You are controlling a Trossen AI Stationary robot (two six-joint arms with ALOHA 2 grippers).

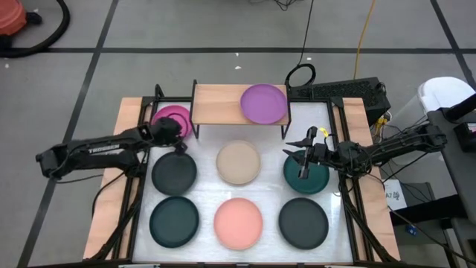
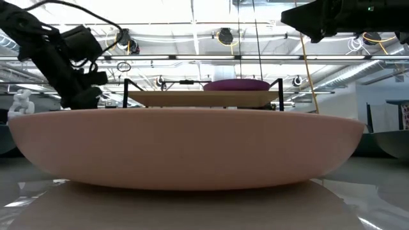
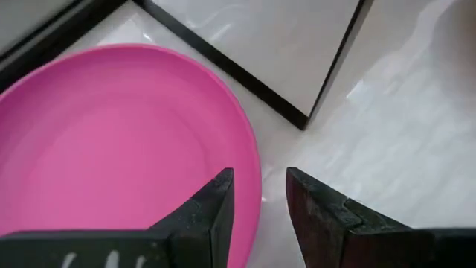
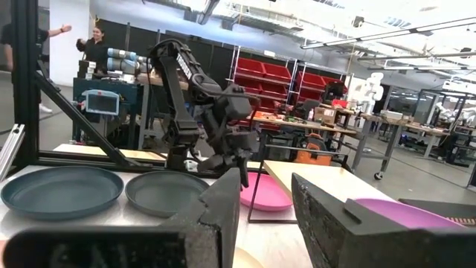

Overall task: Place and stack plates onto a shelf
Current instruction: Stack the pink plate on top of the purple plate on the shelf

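A magenta plate [image 1: 171,117] lies flat on the white table, left of the low wooden shelf [image 1: 223,104]. A purple plate [image 1: 264,103] rests on the shelf's right half. My left gripper [image 3: 260,205] is open and slants down over the magenta plate's rim [image 3: 253,160], one finger over the plate and one outside it. My right gripper [image 4: 266,186] is open with nothing between its fingers. It hangs level above the teal plate [image 1: 309,179], pointing toward the table's left.
Also flat on the table are a beige plate [image 1: 238,162], a salmon plate [image 1: 238,222] and three dark plates [image 1: 174,171] [image 1: 174,221] [image 1: 303,222]. Black frame bars run along both table sides. People stand in the room beyond the table.
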